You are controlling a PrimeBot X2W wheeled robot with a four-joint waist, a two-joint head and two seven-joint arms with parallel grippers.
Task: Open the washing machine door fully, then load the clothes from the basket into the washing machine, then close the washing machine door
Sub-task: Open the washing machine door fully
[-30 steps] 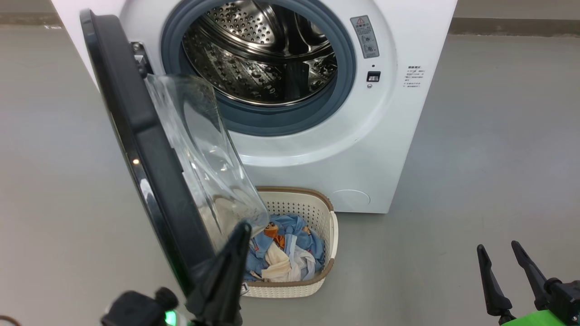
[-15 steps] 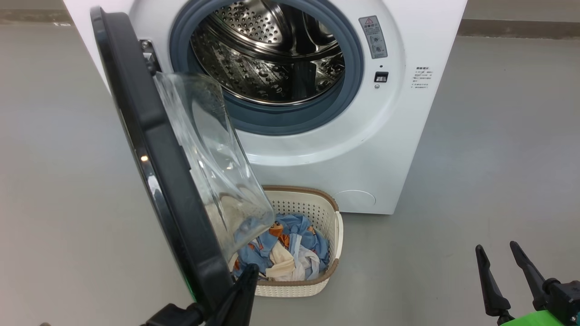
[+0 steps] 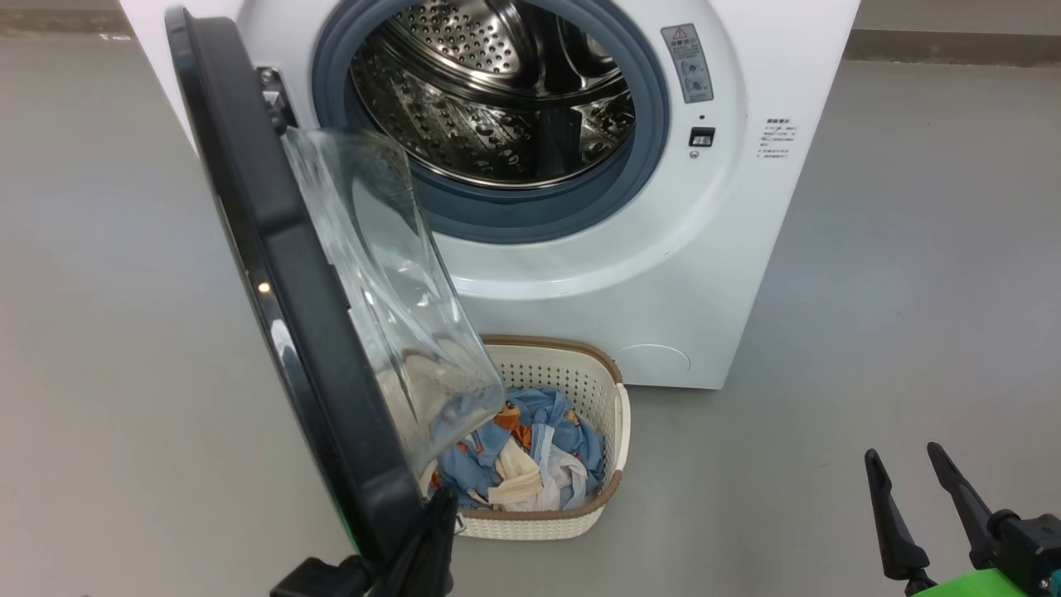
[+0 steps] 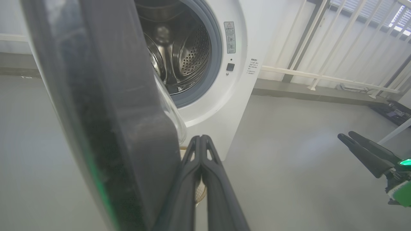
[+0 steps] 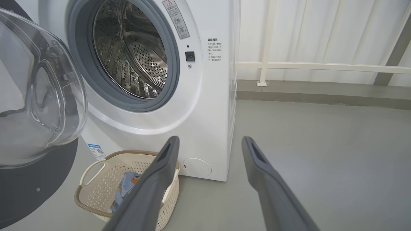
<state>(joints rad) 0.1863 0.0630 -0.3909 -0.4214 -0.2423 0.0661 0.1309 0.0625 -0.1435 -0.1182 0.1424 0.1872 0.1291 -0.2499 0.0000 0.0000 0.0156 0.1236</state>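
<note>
At the lower left of the frame, the left gripper (image 3: 431, 531) has dropped down the glossy black rim of the door (image 3: 273, 249), fingers pressed together, gripping nothing. The door isn't fully back yet, I'd say. The right gripper (image 3: 902, 456) waits, spread. Crumpled blue-and-cream clothes (image 3: 530, 448) fill the perforated basket (image 3: 617, 414), lower centre.
</note>
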